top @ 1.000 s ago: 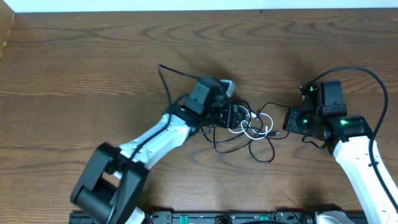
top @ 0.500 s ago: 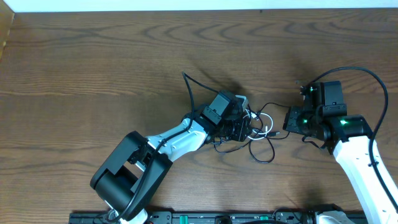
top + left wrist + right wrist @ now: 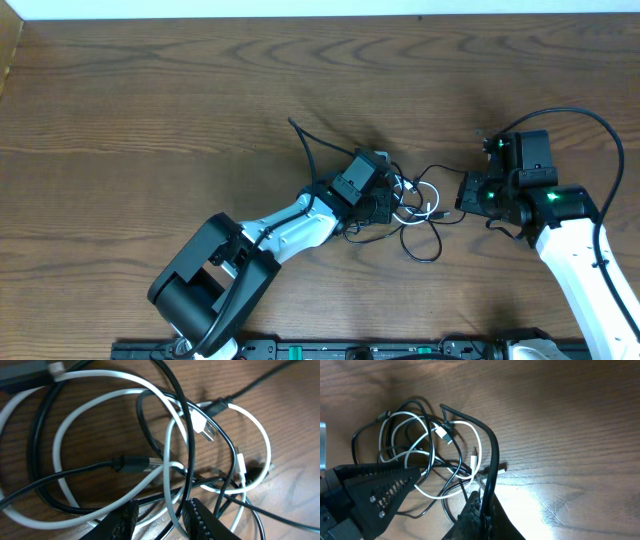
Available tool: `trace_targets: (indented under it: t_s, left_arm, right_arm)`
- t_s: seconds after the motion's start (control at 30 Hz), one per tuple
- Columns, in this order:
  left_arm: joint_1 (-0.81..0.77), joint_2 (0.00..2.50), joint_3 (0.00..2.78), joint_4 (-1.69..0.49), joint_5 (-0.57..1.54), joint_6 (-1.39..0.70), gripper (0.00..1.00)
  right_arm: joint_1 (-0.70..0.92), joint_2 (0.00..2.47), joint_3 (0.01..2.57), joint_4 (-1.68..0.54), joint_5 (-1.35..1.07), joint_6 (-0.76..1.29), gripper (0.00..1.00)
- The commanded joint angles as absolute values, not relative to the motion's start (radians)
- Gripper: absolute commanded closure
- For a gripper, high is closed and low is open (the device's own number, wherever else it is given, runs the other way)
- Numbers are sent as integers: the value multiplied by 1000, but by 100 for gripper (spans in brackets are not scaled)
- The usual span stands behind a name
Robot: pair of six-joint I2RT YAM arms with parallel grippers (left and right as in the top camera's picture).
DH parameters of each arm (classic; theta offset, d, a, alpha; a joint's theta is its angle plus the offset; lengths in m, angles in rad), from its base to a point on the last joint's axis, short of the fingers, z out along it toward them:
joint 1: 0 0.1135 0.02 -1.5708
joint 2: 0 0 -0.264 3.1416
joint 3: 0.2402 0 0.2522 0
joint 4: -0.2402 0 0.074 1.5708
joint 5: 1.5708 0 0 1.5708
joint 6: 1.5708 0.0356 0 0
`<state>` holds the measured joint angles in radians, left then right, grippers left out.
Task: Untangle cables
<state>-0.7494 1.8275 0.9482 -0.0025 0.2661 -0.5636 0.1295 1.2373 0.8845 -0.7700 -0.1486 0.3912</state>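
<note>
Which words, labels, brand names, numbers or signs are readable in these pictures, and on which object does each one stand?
None: no text can be read in any view.
The cables and their plugs show no marking.
The left gripper and right gripper show no label or number.
The wooden table carries no writing.

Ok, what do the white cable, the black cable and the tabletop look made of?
The white cable: smooth, glossy plastic or rubber jacket, lying in soft loops. The black cable: similar jacket, more matte. The tabletop: brown wood or wood-look laminate, grain lines visible.
</note>
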Motion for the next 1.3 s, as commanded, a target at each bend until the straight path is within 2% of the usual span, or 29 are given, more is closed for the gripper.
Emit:
trace_targets:
  t_s: [0.0, 0.23, 0.27, 0.3, 0.37, 0.4, 0.6, 0.73, 0.87, 1.07, 1.27]
  left_arm:
    - [-754, 1843, 953, 3, 215, -607, 65]
    - [-791, 1876, 953, 43, 215, -665, 65]
    - [-796, 1883, 953, 43, 215, -664, 71]
    - [-796, 1883, 953, 41, 215, -664, 73]
    - [-794, 1882, 953, 33, 216, -663, 89]
    - [-788, 1880, 954, 18, 216, -662, 92]
    - [-711, 1792, 954, -163, 216, -556, 93]
    - [-598, 1625, 954, -337, 227, -490, 92]
    - [-433, 1393, 954, -452, 283, -403, 93]
    - [-176, 1121, 954, -513, 306, -401, 93]
    - [-36, 1086, 954, -526, 301, -401, 93]
  right_arm:
    - [133, 1246, 887, -776, -141, 404, 99]
    - [133, 1246, 887, -779, -141, 404, 99]
    - [133, 1246, 887, -780, -141, 404, 99]
    - [133, 1246, 887, -781, -141, 404, 99]
    - [133, 1246, 887, -781, -136, 404, 99]
    - [133, 1246, 887, -782, -113, 404, 99]
    - [126, 1258, 886, -813, 226, 404, 99]
    - [71, 1293, 886, -826, 380, 432, 99]
    - [-33, 1332, 886, -818, 381, 460, 99]
    - [-181, 1378, 886, -812, 322, 459, 99]
    - [-238, 1381, 886, -812, 274, 459, 99]
